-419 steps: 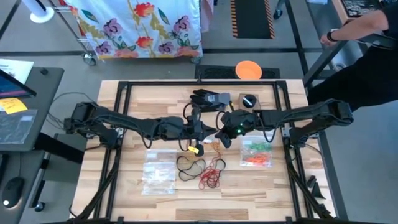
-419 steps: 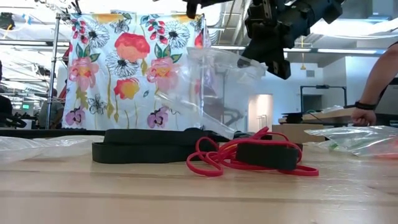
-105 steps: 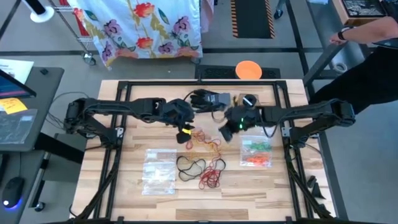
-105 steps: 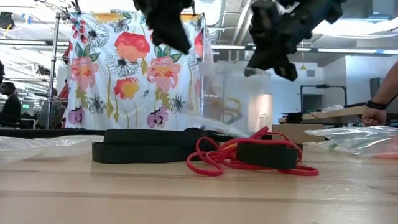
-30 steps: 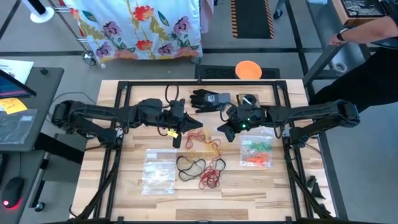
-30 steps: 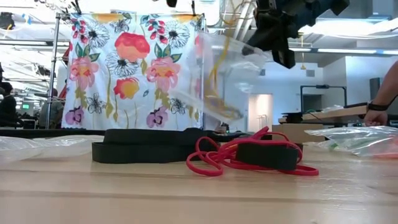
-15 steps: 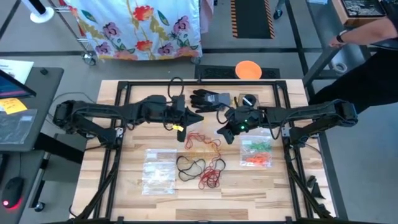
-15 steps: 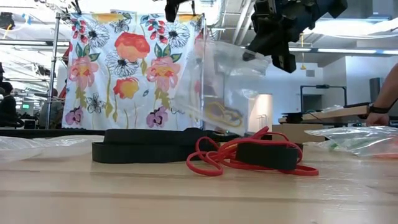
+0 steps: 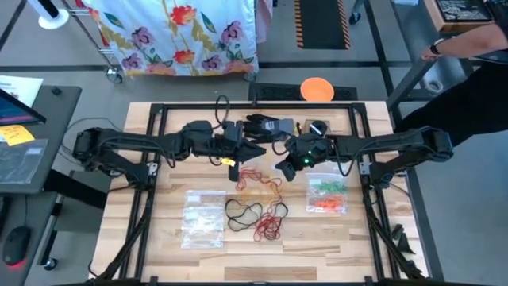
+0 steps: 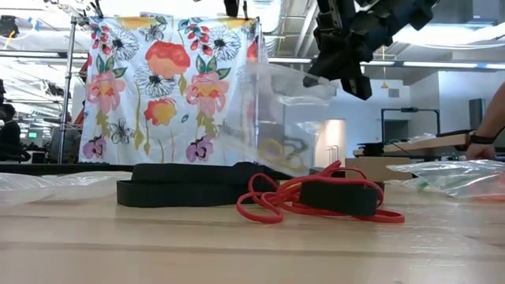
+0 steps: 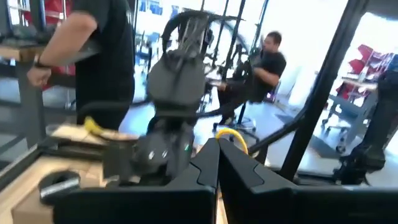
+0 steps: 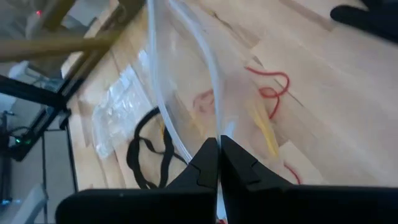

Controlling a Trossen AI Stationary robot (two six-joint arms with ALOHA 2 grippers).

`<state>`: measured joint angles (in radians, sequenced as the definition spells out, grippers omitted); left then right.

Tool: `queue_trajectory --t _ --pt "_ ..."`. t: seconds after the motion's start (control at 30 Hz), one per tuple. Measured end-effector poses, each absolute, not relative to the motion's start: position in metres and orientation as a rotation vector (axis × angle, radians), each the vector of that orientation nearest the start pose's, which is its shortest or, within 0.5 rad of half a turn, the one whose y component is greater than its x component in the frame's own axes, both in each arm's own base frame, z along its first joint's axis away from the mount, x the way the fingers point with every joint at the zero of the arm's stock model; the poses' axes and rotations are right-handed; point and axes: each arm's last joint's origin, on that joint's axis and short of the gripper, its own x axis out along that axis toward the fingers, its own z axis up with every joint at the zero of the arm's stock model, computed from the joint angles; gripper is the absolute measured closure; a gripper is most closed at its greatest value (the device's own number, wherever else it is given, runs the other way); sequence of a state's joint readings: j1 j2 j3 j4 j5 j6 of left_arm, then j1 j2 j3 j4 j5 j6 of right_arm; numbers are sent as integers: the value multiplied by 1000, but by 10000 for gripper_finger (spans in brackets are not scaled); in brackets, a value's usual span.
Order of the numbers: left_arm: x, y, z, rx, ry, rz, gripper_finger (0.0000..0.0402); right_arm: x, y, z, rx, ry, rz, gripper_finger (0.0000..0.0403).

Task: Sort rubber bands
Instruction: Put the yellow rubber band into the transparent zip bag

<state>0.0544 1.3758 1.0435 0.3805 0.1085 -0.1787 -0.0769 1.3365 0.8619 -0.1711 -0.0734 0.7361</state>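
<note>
Left gripper [image 9: 238,146] raised mid-table, fingers together, yellow band held; black bands [image 9: 242,211] and red bands [image 9: 270,222] loose on table [image 9: 171,246] near front; right gripper [image 9: 287,165] pinched on clear bag [image 10: 284,118] hanging above table, yellow bands [image 10: 278,147] inside; filled bag [image 9: 327,195] at right.

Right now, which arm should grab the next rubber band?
Probably the left. The right gripper is shut on the clear bag, holding it up, while the left gripper holds a yellow band.
</note>
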Motion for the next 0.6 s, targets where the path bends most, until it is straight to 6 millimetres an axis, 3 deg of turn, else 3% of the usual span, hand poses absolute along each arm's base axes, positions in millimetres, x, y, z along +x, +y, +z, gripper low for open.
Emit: queue_trajectory --t 0.6 --pt "331 27 319 -127 58 71 401 284 -13 243 771 622 -183 397"
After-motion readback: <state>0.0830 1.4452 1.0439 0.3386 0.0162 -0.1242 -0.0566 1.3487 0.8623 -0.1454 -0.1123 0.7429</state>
